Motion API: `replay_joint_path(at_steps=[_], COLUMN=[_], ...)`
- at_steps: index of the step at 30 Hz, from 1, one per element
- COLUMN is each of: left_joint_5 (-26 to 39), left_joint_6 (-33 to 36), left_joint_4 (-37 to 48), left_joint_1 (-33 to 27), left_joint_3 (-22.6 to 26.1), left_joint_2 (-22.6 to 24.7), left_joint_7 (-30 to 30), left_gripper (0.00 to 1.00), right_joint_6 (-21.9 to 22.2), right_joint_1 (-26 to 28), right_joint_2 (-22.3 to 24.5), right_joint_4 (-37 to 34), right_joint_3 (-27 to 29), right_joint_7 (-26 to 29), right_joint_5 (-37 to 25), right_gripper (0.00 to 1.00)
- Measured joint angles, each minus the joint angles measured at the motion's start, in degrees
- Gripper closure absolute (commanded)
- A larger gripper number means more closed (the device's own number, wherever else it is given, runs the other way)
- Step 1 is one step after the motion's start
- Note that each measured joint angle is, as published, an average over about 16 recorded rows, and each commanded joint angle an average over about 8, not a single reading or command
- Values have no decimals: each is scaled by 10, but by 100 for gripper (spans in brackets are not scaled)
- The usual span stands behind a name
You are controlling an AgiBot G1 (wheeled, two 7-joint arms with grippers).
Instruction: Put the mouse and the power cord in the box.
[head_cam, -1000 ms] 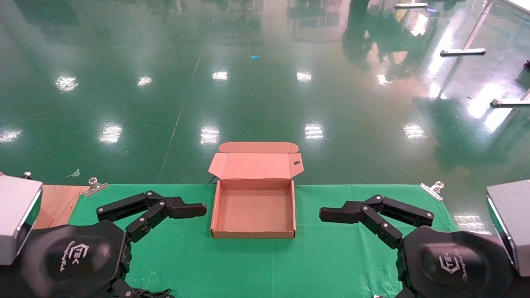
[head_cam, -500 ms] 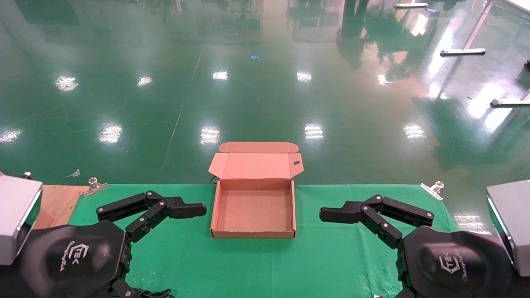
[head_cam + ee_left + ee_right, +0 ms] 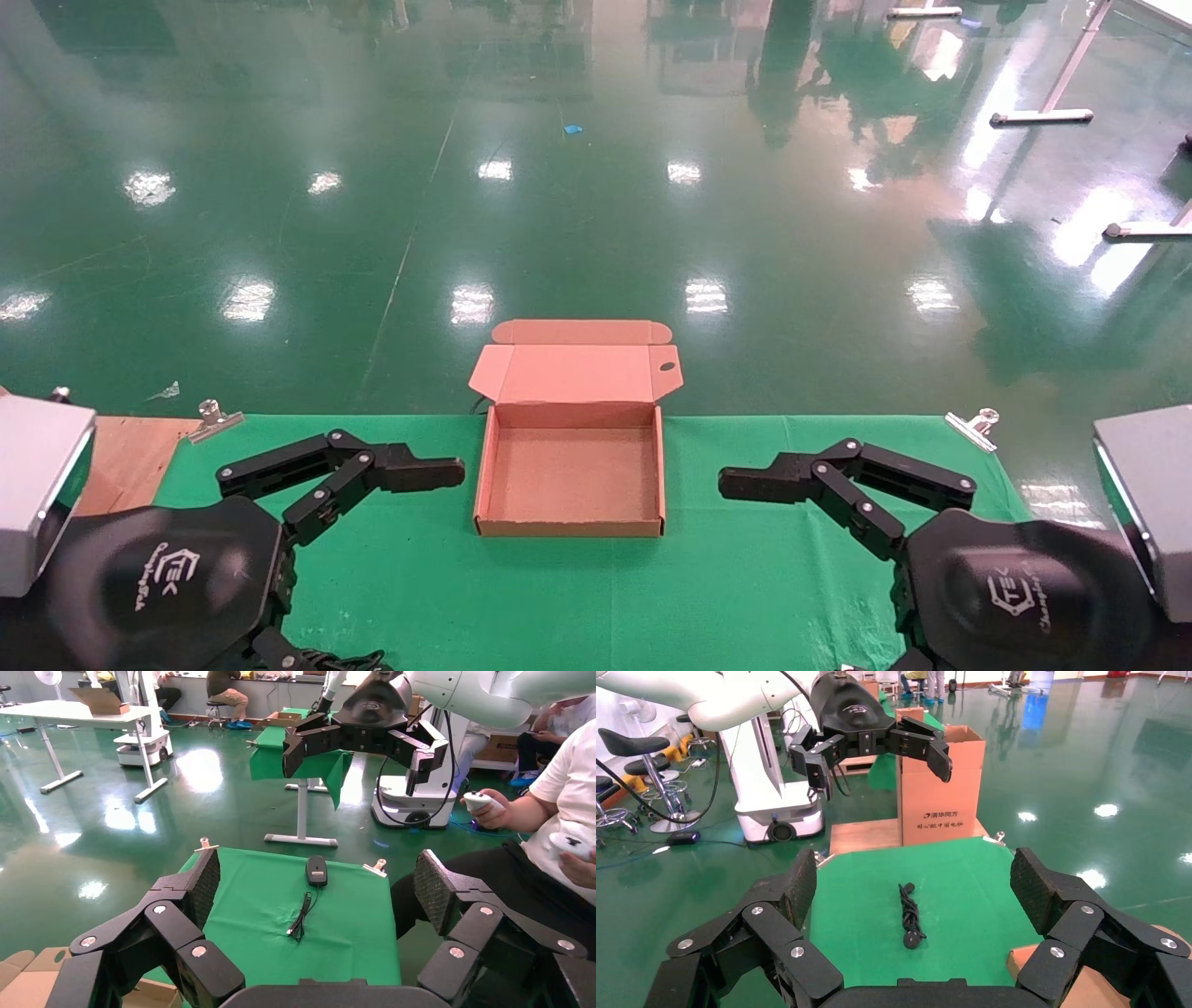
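The box (image 3: 570,525) lies open mid-table on the green cloth, its lid (image 3: 575,373) folded back and nothing inside. The mouse (image 3: 316,870) with its thin cable (image 3: 301,918) lies on the cloth in the left wrist view. The power cord (image 3: 910,917) lies bundled in the right wrist view, with its plug end (image 3: 912,939) nearest the camera. In the head view part of the power cord shows at the bottom edge. My left gripper (image 3: 438,472) (image 3: 318,881) hovers left of the box. My right gripper (image 3: 745,483) (image 3: 917,880) hovers right of it. Both are open and hold nothing.
A printed cardboard piece (image 3: 940,790) stands on a wooden board (image 3: 866,834) past the table's left end. Metal clips (image 3: 214,417) (image 3: 971,424) pin the cloth at the far corners. A seated person (image 3: 541,825) is beyond the right end.
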Motion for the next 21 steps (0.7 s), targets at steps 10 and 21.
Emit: replay_joint_path(at_steps=[10, 21], left_joint_5=[124, 325], left_joint_6=[22, 28], left_joint_4=[69, 253], left_joint_1=[-54, -148], left_joint_3=[61, 162], left_joint_2=[29, 83], left_joint_7=[34, 135], left_gripper=[0, 0], right_joint_6=[-23, -26], right_joint_1=[69, 178], right_joint_2=[-23, -110], right_joint_4=[-25, -159], right_joint_3=[-70, -202], right_joint_7=[-45, -142], right_joint_5=[-168, -420], right_gripper=[0, 0])
